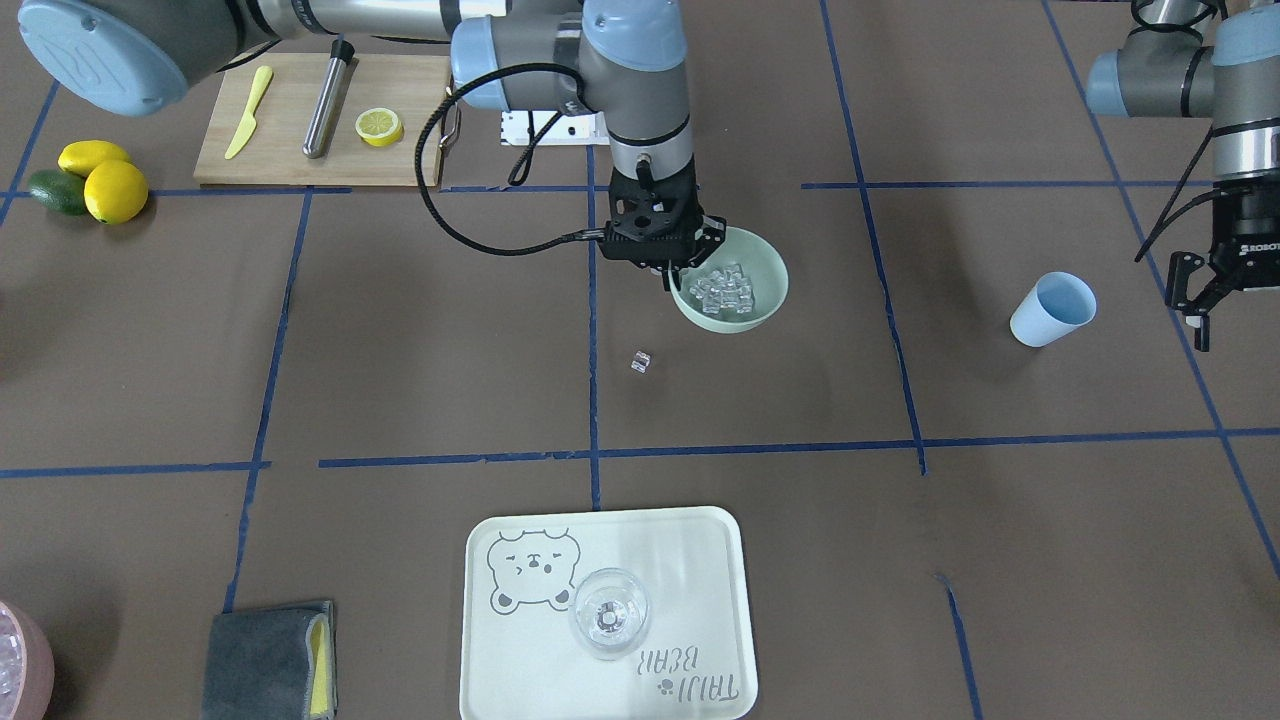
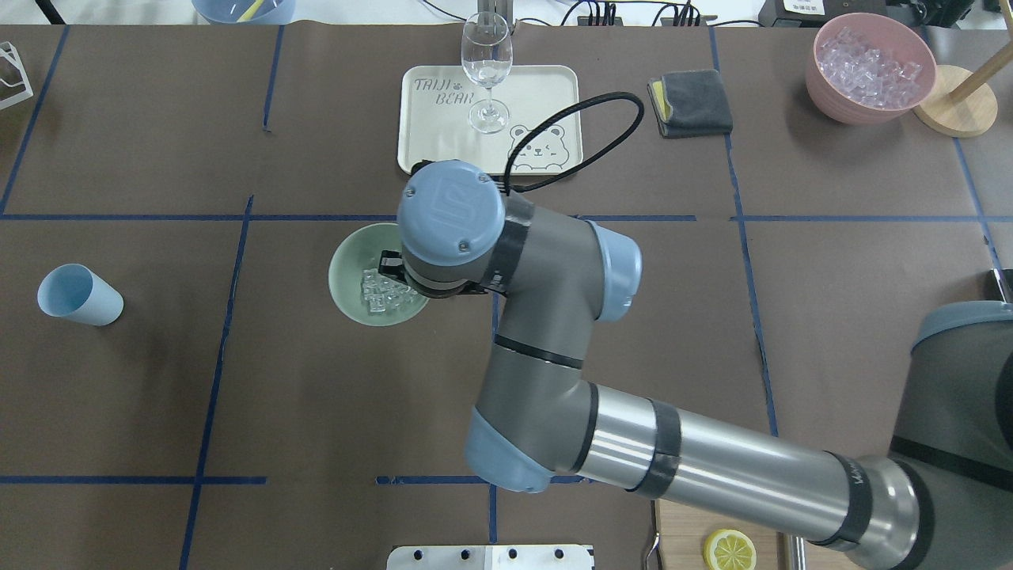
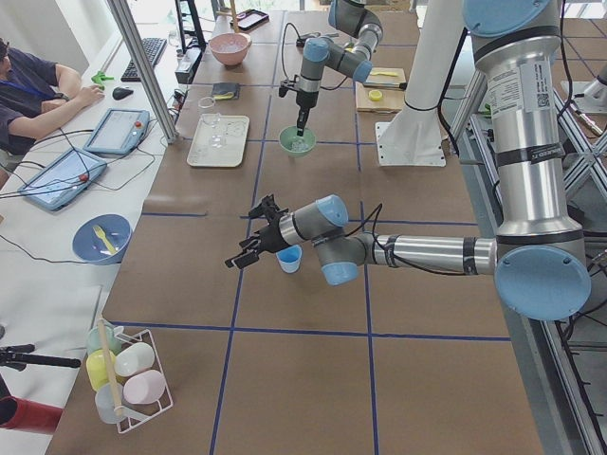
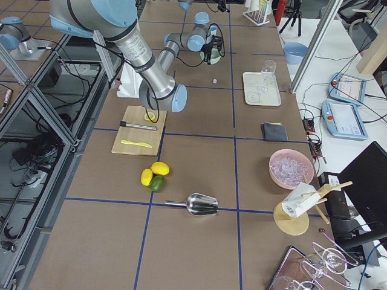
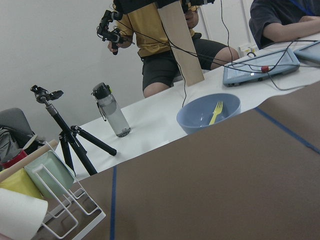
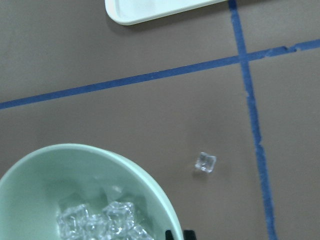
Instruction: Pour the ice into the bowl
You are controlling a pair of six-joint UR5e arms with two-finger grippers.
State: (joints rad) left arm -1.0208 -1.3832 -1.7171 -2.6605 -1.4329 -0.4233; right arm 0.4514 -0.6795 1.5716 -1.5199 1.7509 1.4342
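Note:
The pale mint-green bowl (image 1: 752,262) is held in the air over mid-table with a pile of clear ice cubes (image 1: 722,287) inside. It also shows in the overhead view (image 2: 352,273) and in the right wrist view (image 6: 75,150), with the ice (image 6: 100,222) in it. My right gripper (image 1: 668,278) is shut on the bowl's rim on the left edge in the front view; its fingertips (image 6: 189,234) show at that rim. One stray ice cube (image 1: 641,362) lies on the table. My left gripper (image 1: 1195,300) is open and empty beside the light blue cup (image 1: 1052,308).
A pale tray (image 1: 700,560) with a clear wine glass (image 1: 609,612) is toward the operators' side. A pink container of ice (image 2: 866,67) and a grey cloth (image 2: 692,101) are at the far right. A cutting board (image 1: 290,150) with a lemon slice, and lemons (image 1: 100,180), lie near the robot.

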